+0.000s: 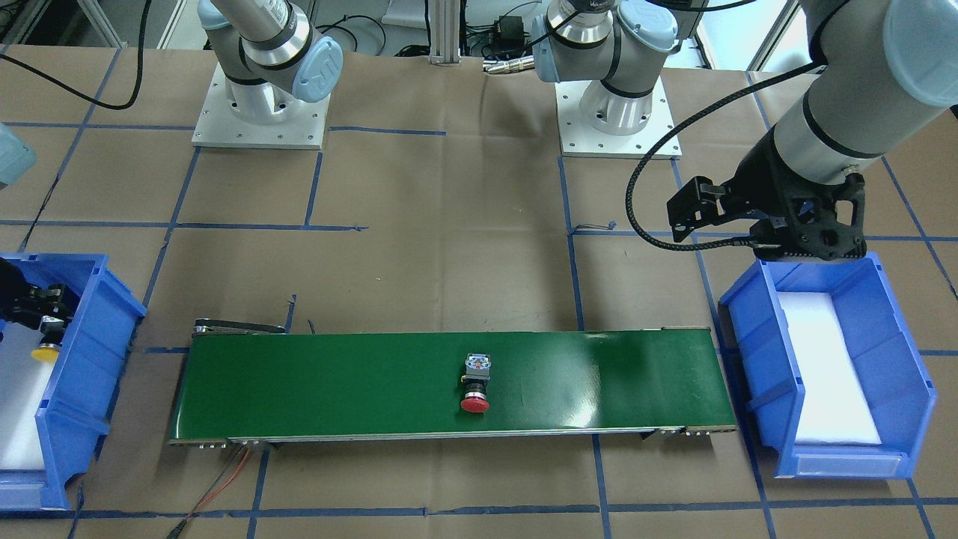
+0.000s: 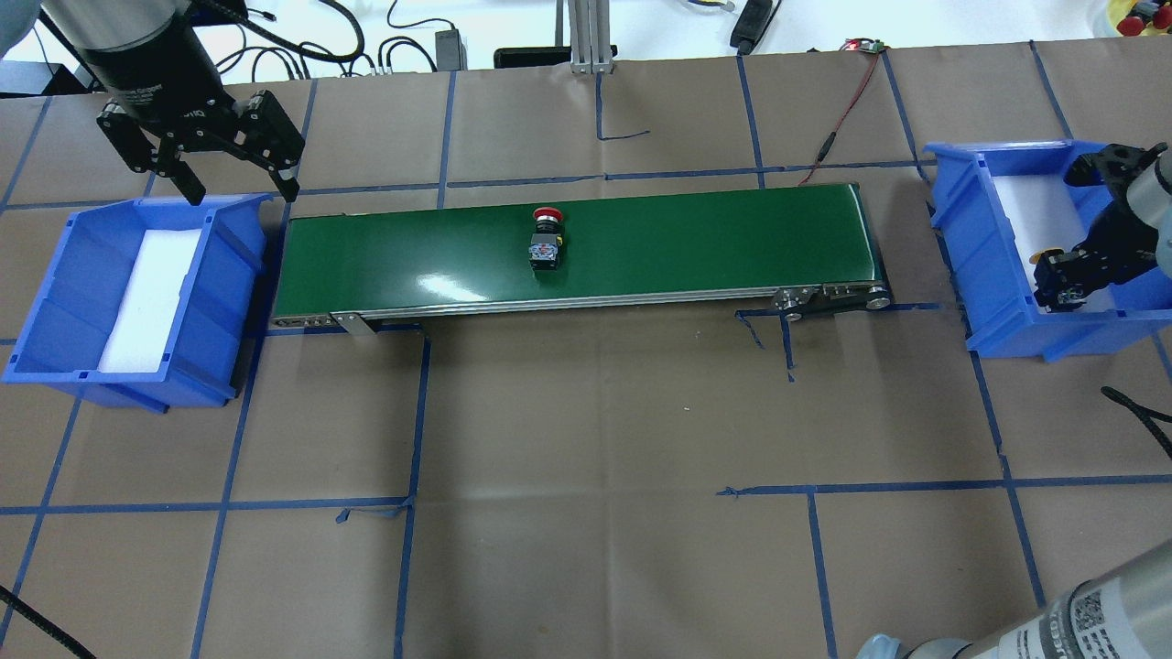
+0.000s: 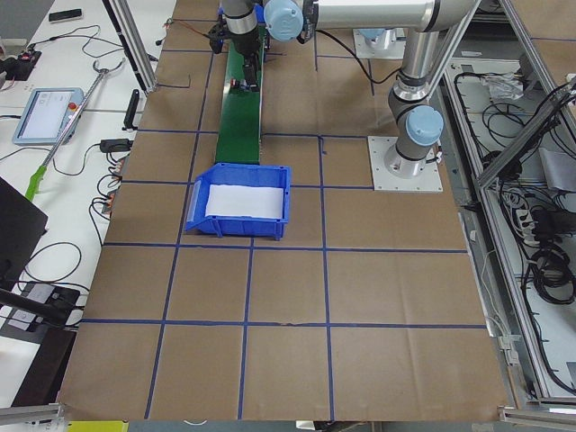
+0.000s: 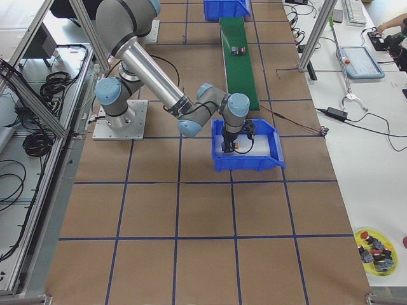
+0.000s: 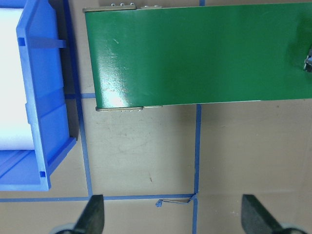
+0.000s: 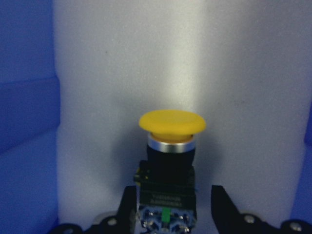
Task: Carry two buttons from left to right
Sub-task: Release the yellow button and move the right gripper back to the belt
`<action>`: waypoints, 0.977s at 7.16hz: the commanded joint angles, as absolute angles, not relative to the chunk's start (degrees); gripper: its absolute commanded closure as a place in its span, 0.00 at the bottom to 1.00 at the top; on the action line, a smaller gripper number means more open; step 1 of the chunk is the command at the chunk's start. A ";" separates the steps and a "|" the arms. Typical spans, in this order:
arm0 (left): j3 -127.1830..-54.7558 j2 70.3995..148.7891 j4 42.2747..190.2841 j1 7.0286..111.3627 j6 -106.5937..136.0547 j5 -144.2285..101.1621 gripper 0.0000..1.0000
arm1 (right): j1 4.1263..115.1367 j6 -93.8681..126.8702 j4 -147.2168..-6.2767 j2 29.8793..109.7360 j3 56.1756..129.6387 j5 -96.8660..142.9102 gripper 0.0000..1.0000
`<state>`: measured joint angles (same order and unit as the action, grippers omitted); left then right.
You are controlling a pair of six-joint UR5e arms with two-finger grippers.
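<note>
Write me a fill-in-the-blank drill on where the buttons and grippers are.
1. The red button lies on the green ___.
2. The button between the right gripper's fingers has a ___ cap.
3. The left gripper's jaws stand ___, holding nothing.
Missing words: belt; yellow; open.

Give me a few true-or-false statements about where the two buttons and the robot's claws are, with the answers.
1. The red button lies on the green belt. True.
2. The yellow button sits in the left bin. False: it is in the right bin, between the right gripper's fingers.
3. The left gripper grips a button. False: it hangs open and empty near the left bin.
4. Both bins are blue with a white lining. True.
</note>
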<state>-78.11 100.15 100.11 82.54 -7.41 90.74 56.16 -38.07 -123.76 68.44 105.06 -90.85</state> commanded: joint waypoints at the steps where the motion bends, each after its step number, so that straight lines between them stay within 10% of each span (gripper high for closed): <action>1: -78.05 100.20 100.19 82.79 -5.80 90.70 0.00 | 56.16 -38.06 -123.75 68.55 104.51 -90.70 0.14; 7: -78.13 100.11 100.20 85.77 -1.86 90.79 0.00 | 61.77 -36.48 -123.05 79.25 96.34 -90.35 0.00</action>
<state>-78.01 100.14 100.23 84.35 -2.95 90.58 59.60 -36.71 -123.04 76.40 98.20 -90.40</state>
